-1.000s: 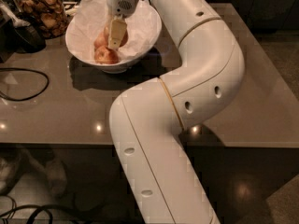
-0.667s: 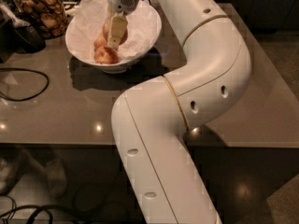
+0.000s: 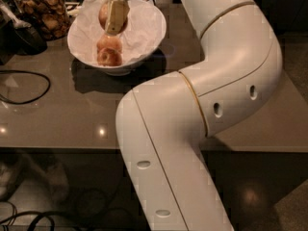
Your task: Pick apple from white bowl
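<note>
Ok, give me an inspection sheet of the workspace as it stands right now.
Surface: glossy grey-brown tabletop, with light reflections on it.
Job's things: wide white bowl lined with crumpled white paper; small round reddish-orange apple in the gripper, higher than the two similar apples lying in the bowl.
Clutter: glass jar of brown snacks left of the bowl; dark object beside it, cannot be identified.
Grippers: two-finger gripper over the bowl, shut on the apple.
Cables: black cable loop on the tabletop's left; floor cables below.
Surroundings: dark floor; white robot arm over the tabletop's right.
</note>
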Robot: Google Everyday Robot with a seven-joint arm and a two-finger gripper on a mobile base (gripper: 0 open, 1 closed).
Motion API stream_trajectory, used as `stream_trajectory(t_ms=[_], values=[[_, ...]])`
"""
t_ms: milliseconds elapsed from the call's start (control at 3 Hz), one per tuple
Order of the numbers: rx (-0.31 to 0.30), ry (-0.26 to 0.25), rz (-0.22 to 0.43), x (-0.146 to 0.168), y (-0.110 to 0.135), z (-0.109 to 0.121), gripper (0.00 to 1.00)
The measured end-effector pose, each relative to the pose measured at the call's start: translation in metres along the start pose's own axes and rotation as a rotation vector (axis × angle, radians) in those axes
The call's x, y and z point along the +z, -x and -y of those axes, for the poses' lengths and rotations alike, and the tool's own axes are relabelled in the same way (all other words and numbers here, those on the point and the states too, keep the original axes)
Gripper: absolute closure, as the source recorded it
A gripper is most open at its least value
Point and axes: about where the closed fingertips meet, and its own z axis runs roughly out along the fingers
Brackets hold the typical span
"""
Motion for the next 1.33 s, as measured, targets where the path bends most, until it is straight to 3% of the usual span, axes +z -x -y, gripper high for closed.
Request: stream_trajectory(t_ms=[667,1333], values=[[-0.004,-0.014,0.053,-0.002,0.014,0.001,1.00],[0.058,0.001,0.138,-0.010,0.028,-0.024,1.00]])
